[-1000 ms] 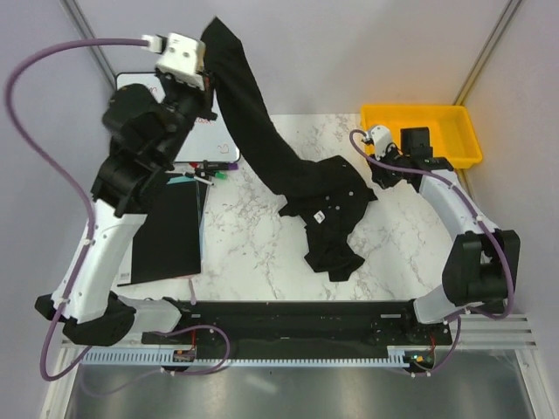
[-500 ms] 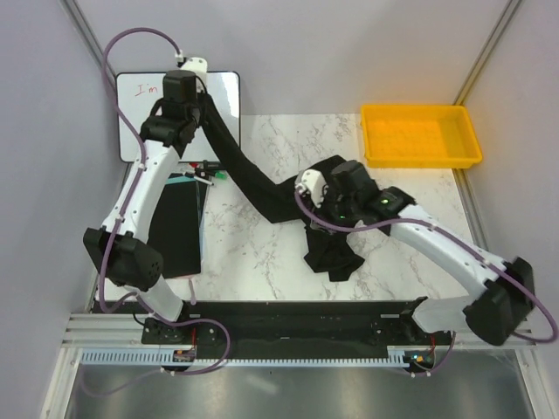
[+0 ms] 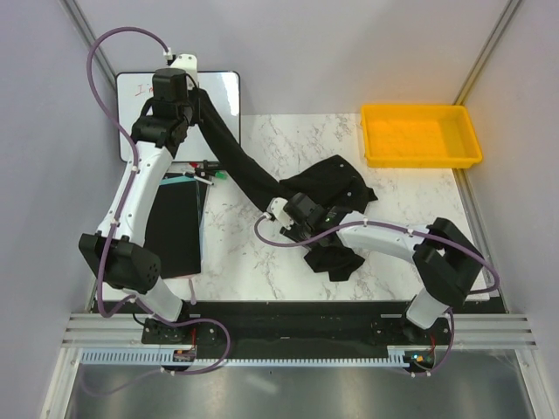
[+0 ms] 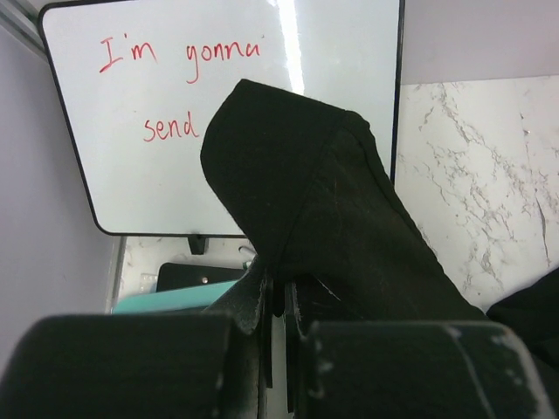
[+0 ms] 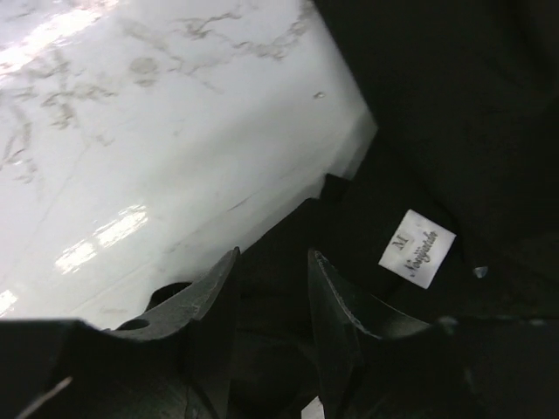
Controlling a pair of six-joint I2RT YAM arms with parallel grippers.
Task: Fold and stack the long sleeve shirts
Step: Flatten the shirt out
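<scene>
Marble-topped bench (image 3: pixel 244 253) fills the work area. One long sleeve shirt (image 3: pixel 336 188), black, lies crumpled in a heap at mid-bench, a little right of centre. One sleeve is drawn out of the heap as a taut band running up and left to the far-left corner. A flat black board (image 3: pixel 172 231) with a pale edge lies on the left side of the bench, apart from the shirt. A whiteboard (image 3: pixel 223 96) with red handwriting sits at the far-left corner, behind the raised sleeve end. A yellow tray (image 3: pixel 419 135) stands at the far-right corner, well apart from the shirt. Left pincer (image 4: pixel 278 288): raised in front of the whiteboard, fingers pressed together on the sleeve end, and the cloth rises in a fold beyond the tips. Right pincer (image 5: pixel 272 257): low at the near-left edge of the heap, fingers standing partly apart. Dark cloth shows in the gap below them, and bare marble just beyond; the fingers are not pinching any cloth that I can see. Several markers (image 3: pixel 210 172) lie beside the far end of the black board, under the stretched sleeve. A small white size tag (image 5: pixel 417 249) marked M shows on the shirt just right of the right pincer.
</scene>
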